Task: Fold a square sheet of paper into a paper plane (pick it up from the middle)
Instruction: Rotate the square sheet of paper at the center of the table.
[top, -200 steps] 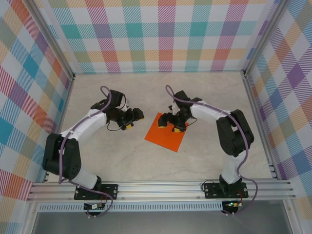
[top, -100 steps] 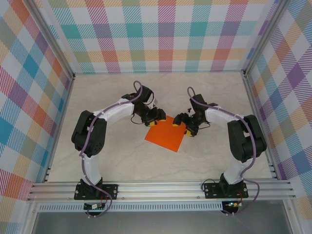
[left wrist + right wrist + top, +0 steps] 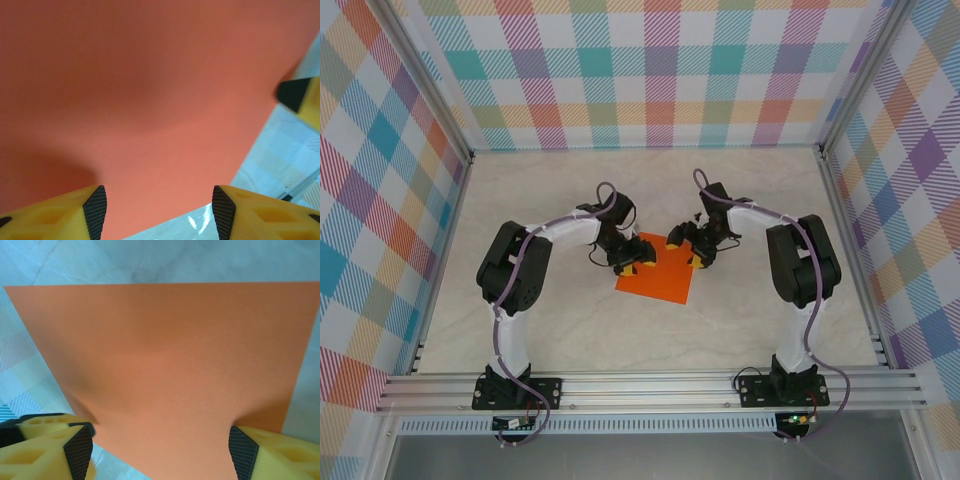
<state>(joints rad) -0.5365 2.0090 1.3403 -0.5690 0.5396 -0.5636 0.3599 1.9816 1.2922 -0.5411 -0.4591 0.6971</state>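
The square sheet of paper [image 3: 656, 284] lies flat and uncreased on the table, bright orange. My left gripper [image 3: 633, 259] stands open low over its upper left part, its fingertips straddling the left edge of the square sheet of paper [image 3: 150, 100]. My right gripper [image 3: 693, 252] is open at the sheet's upper right corner. In the right wrist view the square sheet of paper [image 3: 165, 360] spreads between its fingers [image 3: 243, 450], one edge reaching under the right finger. Nothing is gripped. The paper plane is out of view.
The pale marbled table [image 3: 550, 320] is bounded by checked walls and aluminium rails [image 3: 650, 385] at the near edge. The right gripper's yellow fingertip [image 3: 300, 97] shows just beyond the sheet's edge in the left wrist view.
Both arms swung to the right. The left gripper came from the far left onto the sheet's upper left part. The right gripper shifted from the sheet's top to its upper right corner.
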